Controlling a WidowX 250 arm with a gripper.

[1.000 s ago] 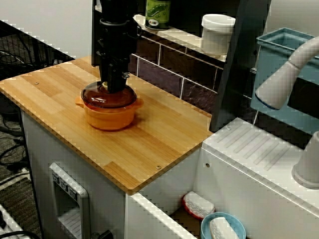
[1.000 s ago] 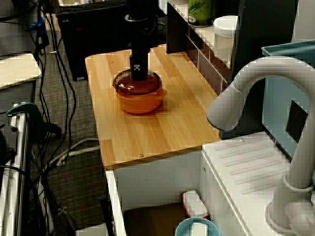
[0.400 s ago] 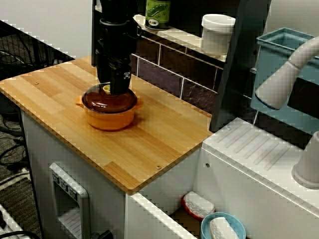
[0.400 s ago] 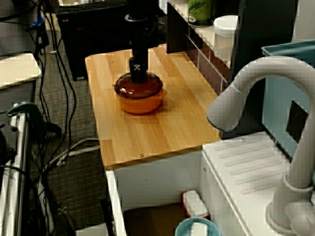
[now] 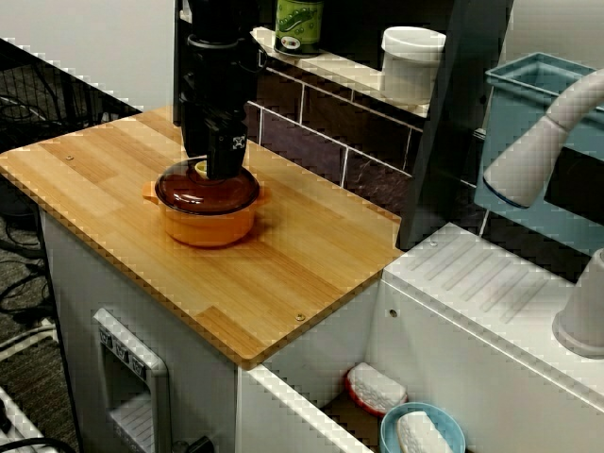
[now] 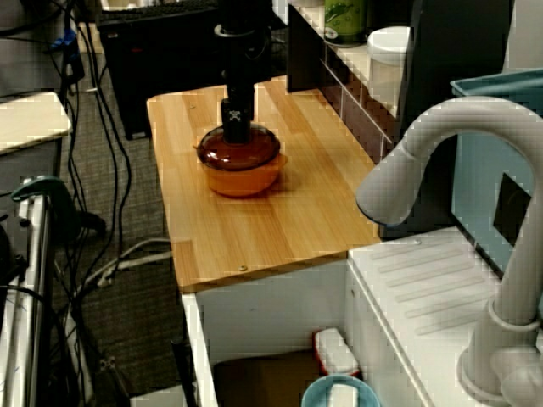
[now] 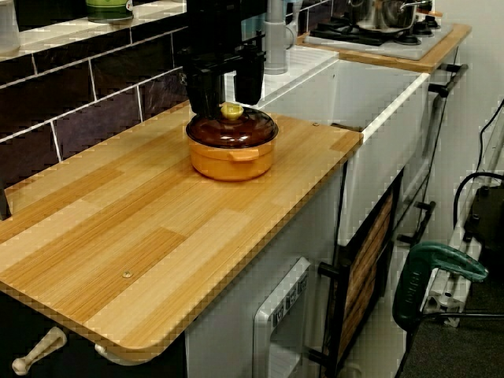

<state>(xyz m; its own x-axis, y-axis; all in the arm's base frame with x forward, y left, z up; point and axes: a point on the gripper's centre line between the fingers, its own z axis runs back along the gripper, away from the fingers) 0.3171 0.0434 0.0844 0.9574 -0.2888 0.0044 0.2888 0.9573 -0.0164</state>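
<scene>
Robot gripper (image 7: 226, 96) hangs over an orange pot (image 7: 231, 160), its 2 fingers (image 7: 199, 88) spread on either side of the yellow knob (image 7: 231, 111), gripping nothing. The pot stands near the wooden worktop's (image 7: 157, 236) middle, away from the tiled wall (image 7: 102, 87), with broad wood running to the front edge and toward the white drainboard (image 5: 491, 302). Its dark brown glass lid (image 7: 231, 127) sits flat on top.

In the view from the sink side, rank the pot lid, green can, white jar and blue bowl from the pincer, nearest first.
1. pot lid, right under the pincer.
2. green can, on the shelf behind.
3. white jar, farther right along that shelf.
4. blue bowl, low at the bottom edge.
</scene>
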